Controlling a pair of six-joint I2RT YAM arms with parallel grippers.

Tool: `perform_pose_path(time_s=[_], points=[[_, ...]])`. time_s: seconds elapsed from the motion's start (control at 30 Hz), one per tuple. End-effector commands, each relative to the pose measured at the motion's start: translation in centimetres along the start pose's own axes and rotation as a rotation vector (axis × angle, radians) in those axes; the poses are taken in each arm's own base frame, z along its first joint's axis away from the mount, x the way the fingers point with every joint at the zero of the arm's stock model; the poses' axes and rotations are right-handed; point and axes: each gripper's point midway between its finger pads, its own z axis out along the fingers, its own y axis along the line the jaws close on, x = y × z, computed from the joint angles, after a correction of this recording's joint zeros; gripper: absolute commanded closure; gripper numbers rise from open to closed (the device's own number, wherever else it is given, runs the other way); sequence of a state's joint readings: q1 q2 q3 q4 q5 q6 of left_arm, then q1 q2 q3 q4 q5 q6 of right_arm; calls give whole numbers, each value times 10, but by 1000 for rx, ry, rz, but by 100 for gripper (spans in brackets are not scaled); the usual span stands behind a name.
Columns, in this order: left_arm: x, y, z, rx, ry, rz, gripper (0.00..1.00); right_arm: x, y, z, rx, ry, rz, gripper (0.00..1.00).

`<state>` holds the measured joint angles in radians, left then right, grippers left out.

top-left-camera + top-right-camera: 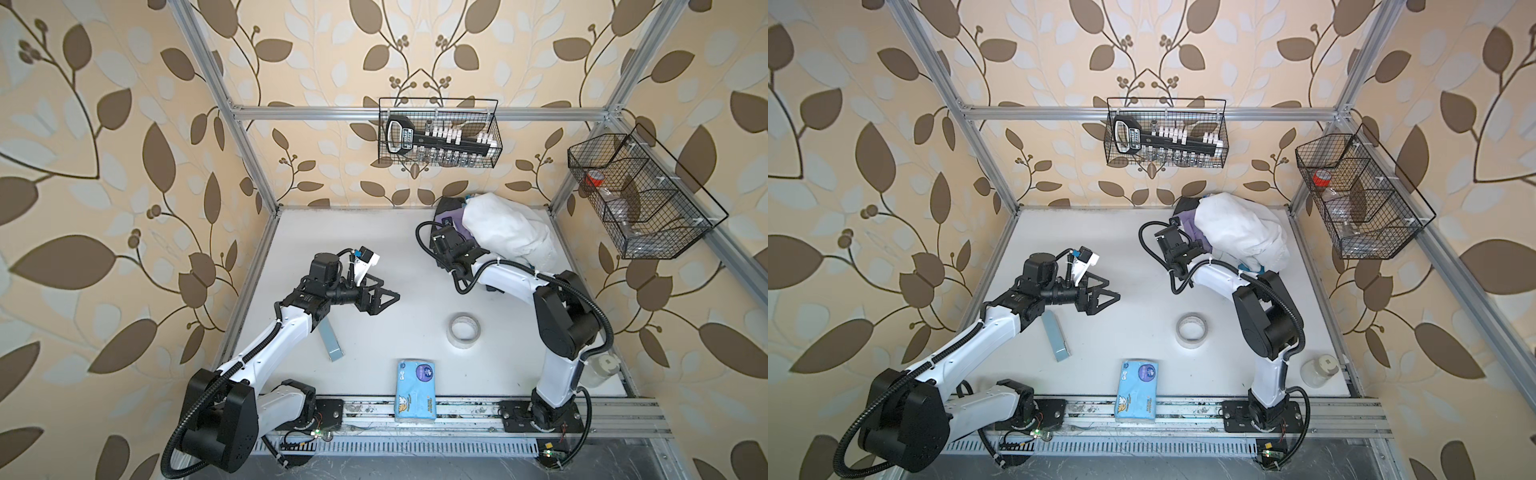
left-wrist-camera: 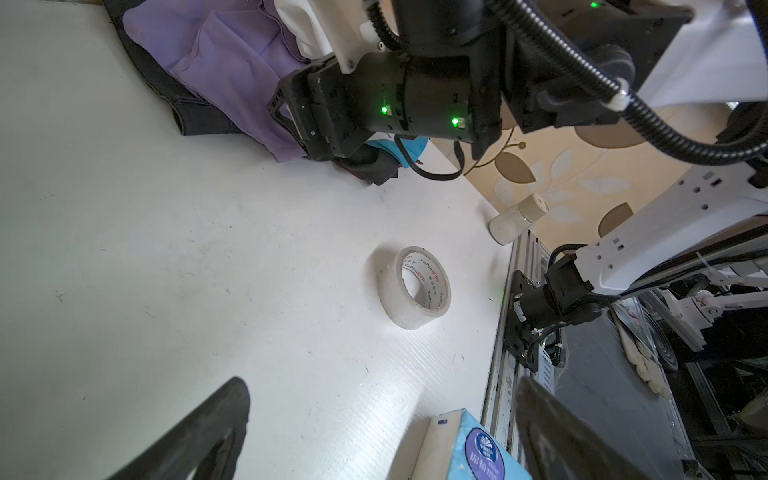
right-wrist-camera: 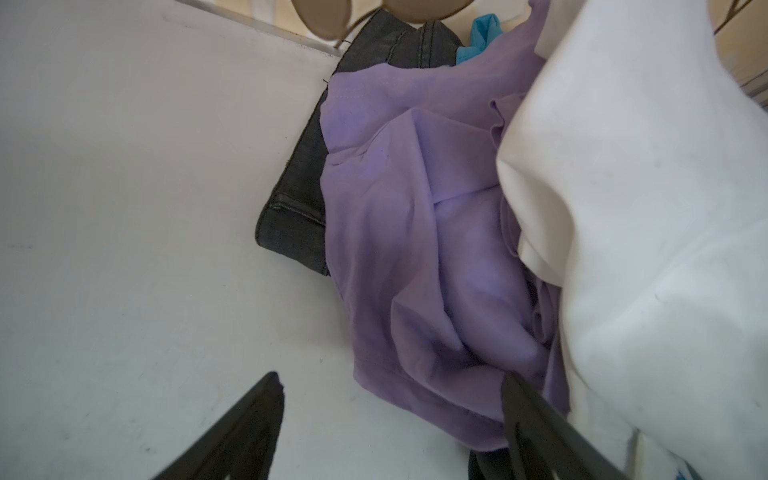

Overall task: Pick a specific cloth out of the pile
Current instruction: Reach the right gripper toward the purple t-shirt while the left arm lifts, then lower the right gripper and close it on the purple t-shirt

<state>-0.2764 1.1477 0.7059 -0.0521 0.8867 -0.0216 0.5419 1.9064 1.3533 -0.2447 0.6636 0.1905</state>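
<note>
The pile (image 1: pixel 507 232) lies at the table's back right corner, with a big white shirt (image 3: pixel 644 208) on top. The cloth (image 3: pixel 415 249), lilac and creased, sticks out at the pile's left edge (image 1: pixel 457 226) over a dark grey piece (image 3: pixel 299 199); a teal scrap (image 3: pixel 478 41) shows behind it. My right gripper (image 3: pixel 390 376) is low at the pile and open. One finger rests on the cloth's near fold and the other stands over bare table, so the lilac hem lies between them. My left gripper (image 1: pixel 386 301) hovers open and empty over the table's middle left (image 2: pixel 382 384).
A tape roll (image 1: pixel 464 328) lies in front of the right arm. A blue tissue pack (image 1: pixel 415 390) sits at the front edge, and a grey-blue bar (image 1: pixel 332 343) under the left arm. A white bottle (image 1: pixel 1318 370) stands front right. Wire baskets (image 1: pixel 440 133) (image 1: pixel 640 195) hang on the walls.
</note>
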Motion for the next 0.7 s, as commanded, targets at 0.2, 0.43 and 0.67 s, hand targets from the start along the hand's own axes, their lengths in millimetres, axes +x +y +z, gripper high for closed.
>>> perform_pose_path(time_s=[0.2, 0.43, 0.67], points=[[-15, -24, -5, 50, -23, 113, 1, 5, -5, 32, 106, 81, -59, 30], [-13, -22, -4, 40, -16, 112, 1, 15, -14, 54, 142, 117, -32, 38], [-13, -21, -4, 33, -14, 114, 1, 18, -18, 68, 105, 140, 9, 55]])
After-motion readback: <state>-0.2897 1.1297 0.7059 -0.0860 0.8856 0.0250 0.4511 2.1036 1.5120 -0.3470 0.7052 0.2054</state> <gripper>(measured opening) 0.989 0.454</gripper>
